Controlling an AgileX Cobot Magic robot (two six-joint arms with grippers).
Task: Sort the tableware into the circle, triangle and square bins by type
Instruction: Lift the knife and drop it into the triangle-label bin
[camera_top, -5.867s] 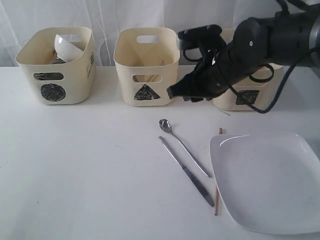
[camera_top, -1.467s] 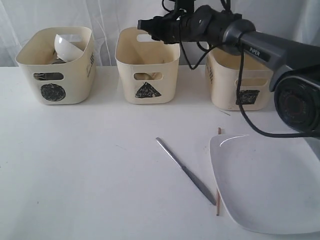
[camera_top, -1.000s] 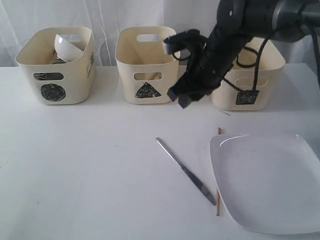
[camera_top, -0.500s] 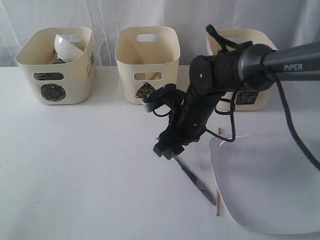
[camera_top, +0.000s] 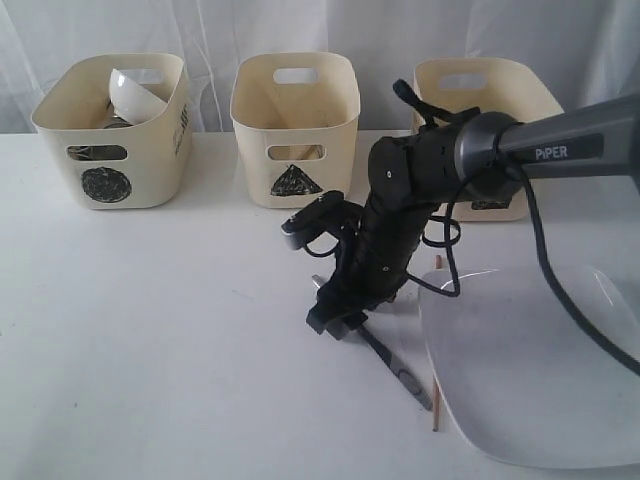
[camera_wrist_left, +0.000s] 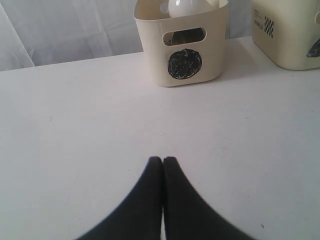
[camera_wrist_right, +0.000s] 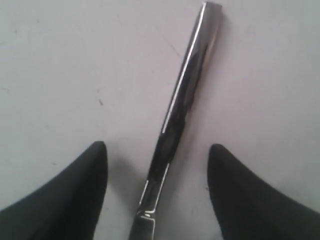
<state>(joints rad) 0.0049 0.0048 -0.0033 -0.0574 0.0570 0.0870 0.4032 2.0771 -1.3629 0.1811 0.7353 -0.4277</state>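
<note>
since half a second ago the right gripper (camera_top: 333, 322) has sunk lower over the knife (camera_top: 393, 368), and the spoon seen earlier is gone from the table (camera_top: 150, 350). wide bare tabletop opens left of the knife. on its right the square white plate (camera_top: 530, 390) lies near, with a chopstick (camera_top: 433, 408) just beside the knife's near end. in the right wrist view the fingers (camera_wrist_right: 75, 195) stand apart, one on each side of the knife, not touching it. the left gripper (camera_wrist_left: 162, 164) is pressed together over bare table. the circle bin (camera_top: 105, 150), triangle bin (camera_top: 293, 150) and square bin (camera_top: 490, 90) line the back before a white curtain (camera_top: 300, 25).
</note>
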